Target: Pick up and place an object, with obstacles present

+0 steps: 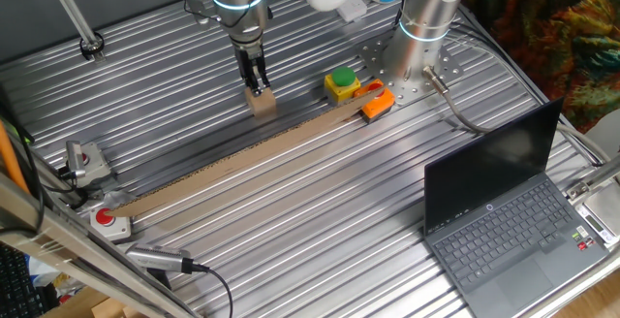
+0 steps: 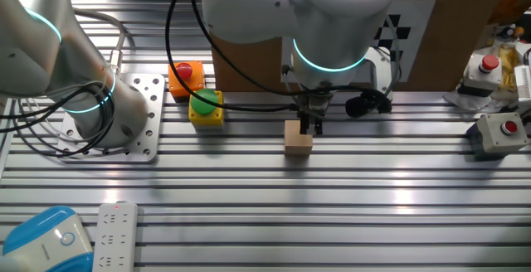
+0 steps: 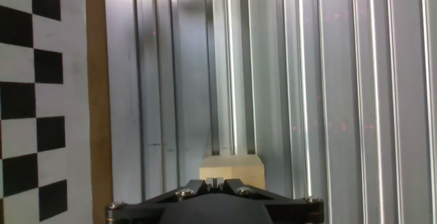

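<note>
Directly above the block, the hand hangs on its arm, fingers pointing down at the ribbed metal surface. The block sits flat on that surface, on the far side of the long strip as one fixed view has it, near the strip but not touching it. In the other fixed view the fingertips reach the block's upper edge. The fingers look drawn close together at the top of the block rather than spread around its sides, and they do not grip it. The hand view shows only the block's pale top just beyond the black finger mount, with the closed fingertips in sight at its edge.

Whether the step in hand is the grasp, the release or something else cannot be told; the fingers are shut, with the block low and seemingly resting on the surface. If the block is to cross, the next move calls for a firm hold and a lift high enough to clear the strip, which lies across the surface between the block and the near side. A yellow box with a green button and an orange piece stand at the strip's far end, well apart from the block, and a laptop lies open near the surface's edge.
</note>
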`<state>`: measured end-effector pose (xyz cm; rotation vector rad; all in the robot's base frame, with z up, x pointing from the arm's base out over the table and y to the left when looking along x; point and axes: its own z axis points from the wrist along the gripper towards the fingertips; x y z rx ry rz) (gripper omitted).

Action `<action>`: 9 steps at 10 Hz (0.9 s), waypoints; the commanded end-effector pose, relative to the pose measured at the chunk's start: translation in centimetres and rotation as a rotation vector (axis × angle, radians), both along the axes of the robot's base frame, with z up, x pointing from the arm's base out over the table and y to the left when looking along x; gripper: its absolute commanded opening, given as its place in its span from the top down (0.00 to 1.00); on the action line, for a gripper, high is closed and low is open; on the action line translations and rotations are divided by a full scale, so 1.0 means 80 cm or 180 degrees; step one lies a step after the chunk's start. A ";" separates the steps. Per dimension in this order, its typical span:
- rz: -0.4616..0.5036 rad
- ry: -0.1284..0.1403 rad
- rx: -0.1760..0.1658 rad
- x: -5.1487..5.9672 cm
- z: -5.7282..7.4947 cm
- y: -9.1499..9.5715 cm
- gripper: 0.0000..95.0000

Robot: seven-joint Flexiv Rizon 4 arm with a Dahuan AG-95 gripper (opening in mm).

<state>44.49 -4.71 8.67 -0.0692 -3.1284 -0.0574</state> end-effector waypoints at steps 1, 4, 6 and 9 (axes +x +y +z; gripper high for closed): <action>0.0125 -0.0023 0.0002 0.000 0.000 0.000 1.00; 0.0155 -0.0016 0.0003 0.000 -0.010 -0.005 1.00; 0.0213 0.0021 0.0020 0.000 -0.024 -0.009 0.80; 0.0219 0.0227 0.0247 -0.001 -0.029 -0.012 0.60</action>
